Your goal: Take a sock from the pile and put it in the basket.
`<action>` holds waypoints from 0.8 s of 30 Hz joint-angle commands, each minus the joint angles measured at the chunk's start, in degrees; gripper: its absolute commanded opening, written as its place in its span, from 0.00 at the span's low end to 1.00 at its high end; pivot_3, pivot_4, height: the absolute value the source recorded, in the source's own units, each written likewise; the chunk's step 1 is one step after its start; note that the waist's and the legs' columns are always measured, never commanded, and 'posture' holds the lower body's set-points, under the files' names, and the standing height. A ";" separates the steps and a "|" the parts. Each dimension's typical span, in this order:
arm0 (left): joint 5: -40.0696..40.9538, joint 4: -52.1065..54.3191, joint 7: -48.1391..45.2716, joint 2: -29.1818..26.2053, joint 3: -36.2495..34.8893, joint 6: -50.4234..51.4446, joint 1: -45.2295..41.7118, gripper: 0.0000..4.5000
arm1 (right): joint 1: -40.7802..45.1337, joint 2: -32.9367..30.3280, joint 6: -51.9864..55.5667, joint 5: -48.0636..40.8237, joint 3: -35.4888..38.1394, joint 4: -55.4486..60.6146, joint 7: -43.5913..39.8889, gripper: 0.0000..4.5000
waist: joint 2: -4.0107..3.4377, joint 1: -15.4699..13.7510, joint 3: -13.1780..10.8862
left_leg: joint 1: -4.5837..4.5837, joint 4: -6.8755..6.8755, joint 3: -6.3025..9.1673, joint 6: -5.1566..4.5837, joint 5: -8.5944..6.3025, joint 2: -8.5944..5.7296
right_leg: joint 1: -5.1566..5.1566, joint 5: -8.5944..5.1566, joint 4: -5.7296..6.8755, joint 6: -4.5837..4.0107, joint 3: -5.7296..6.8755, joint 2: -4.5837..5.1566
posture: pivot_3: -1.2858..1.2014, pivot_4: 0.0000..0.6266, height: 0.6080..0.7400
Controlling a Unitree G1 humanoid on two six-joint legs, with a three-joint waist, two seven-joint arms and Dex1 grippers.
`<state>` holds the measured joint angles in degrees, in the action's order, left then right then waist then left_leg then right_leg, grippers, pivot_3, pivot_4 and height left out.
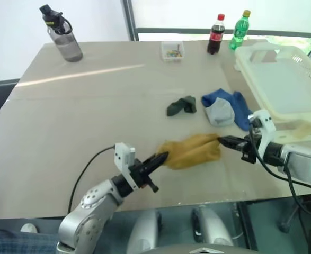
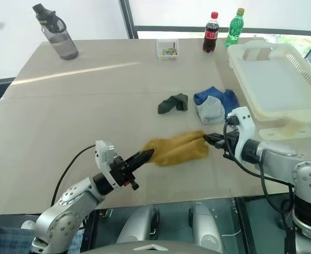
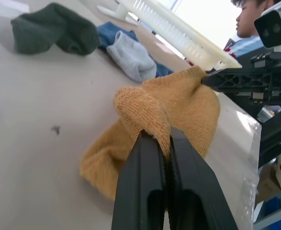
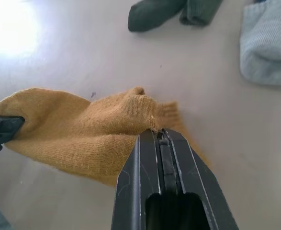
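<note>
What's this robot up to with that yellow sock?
Both grippers are pinched shut on the mustard-yellow sock: the left gripper holds one end, the right gripper the other, so it hangs stretched between them just over the table. The blue sock, grey sock and dark green sock lie beyond it. The white basket, to the robot's right, holds no sock yet.

Mustard-yellow knitted sock (image 1: 191,150), bunched and stretched sideways, pinched at either end and sagging onto the table near its front edge. Well apart from the remaining pile (image 1: 219,108) of blue, grey and dark green socks further back. Cream slotted basket (image 1: 309,74) beyond, at the right edge
</note>
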<state>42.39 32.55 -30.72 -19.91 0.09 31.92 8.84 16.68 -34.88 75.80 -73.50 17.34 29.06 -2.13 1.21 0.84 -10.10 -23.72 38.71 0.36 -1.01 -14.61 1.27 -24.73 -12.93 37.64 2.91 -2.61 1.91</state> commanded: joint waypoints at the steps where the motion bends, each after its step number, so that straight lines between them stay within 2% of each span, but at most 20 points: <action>1: 1.46 2.26 2.47 -0.15 1.30 3.45 -1.67 0.02 | 1.26 -0.39 -2.01 0.47 -0.06 -0.82 0.88 0.00 | 0.00 0.01 0.00 | 0.00 0.00 -0.01 0.00 0.00 0.00 | 0.00 0.00 0.00 0.01 -0.01 0.00 | 0.52 0.24 1.00; 14: 2.73 1.28 6.93 1.55 4.09 11.28 -8.60 0.02 | 0.80 0.59 -3.73 3.69 -2.41 -3.64 1.18 0.00 | 0.00 0.00 0.00 | -0.01 0.00 0.01 0.00 0.00 -0.01 | 0.00 0.01 0.00 0.01 0.00 -0.01 | 0.52 0.24 1.00; 24: 5.92 4.04 11.38 2.23 2.23 16.09 -11.01 0.02 | -1.72 1.96 -1.94 1.95 -2.85 -3.06 2.36 0.00 | 0.00 -0.02 0.00 | -0.01 0.00 0.01 0.00 0.00 -0.01 | 0.00 0.01 0.01 0.02 -0.01 -0.01 | 0.52 0.24 1.00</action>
<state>46.33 33.30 -20.01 -17.71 2.92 47.36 -1.57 15.00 -32.88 73.70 -69.96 14.14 24.59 -0.12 1.22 0.82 -10.10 -23.72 38.71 0.37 -1.02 -14.61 1.26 -24.72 -12.91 37.65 2.92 -2.62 1.91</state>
